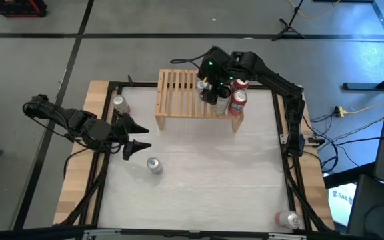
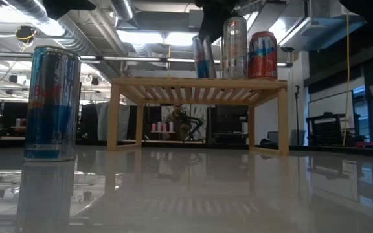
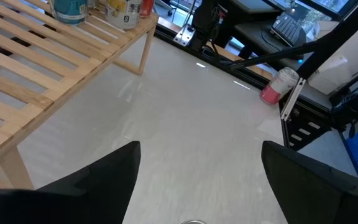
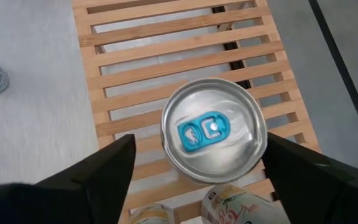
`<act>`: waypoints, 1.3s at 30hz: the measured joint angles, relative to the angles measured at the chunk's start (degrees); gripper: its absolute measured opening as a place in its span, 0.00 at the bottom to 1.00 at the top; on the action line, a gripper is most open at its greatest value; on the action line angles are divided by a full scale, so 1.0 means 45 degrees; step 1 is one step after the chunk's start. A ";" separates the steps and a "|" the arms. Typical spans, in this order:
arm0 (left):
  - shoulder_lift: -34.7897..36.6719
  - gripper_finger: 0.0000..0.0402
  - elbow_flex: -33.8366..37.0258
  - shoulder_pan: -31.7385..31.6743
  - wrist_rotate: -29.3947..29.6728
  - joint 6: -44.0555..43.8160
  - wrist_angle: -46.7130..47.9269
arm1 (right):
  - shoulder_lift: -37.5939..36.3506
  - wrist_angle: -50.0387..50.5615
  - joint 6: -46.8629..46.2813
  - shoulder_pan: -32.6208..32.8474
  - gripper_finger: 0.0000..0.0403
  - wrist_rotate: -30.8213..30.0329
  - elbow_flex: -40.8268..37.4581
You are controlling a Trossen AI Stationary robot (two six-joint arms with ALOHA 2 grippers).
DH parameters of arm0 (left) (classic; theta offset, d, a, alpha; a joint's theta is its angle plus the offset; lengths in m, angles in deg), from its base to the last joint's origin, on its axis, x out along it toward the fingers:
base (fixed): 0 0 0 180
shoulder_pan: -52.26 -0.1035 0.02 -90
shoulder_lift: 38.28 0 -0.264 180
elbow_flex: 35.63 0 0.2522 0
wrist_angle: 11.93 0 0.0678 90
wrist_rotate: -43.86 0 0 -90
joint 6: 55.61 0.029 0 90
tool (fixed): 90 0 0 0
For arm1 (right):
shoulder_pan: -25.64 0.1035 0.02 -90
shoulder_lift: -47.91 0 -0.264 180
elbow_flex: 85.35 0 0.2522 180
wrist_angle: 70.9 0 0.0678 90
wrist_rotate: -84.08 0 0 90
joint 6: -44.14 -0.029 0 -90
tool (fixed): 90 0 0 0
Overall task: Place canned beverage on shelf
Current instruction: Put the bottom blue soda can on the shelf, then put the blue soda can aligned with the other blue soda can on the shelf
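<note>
Your right gripper (image 4: 194, 158) hangs spread apart directly over the slim silver can with the blue tab (image 4: 213, 129), which stands upright on the slatted light-wood shelf (image 1: 179, 93) beside three other cans there. Your left gripper (image 1: 131, 138), also unclenched, waits beyond the shelf's end.

Both arms are black, built of slim jointed links with bulkier housings at the joints. The right arm (image 1: 272, 77) shows a small green light near its wrist. The left gripper (image 1: 137, 137) has two tapering dark fingers (image 3: 104, 180), matte and wedge-shaped; the right gripper (image 4: 194, 171) looks the same.
</note>
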 joint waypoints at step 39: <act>0.0000 0.81 0.0000 -0.0005 -0.0028 0.0000 -0.0121 | -0.1614 -0.2458 -0.1642 0.1606 0.87 -0.0825 0.0029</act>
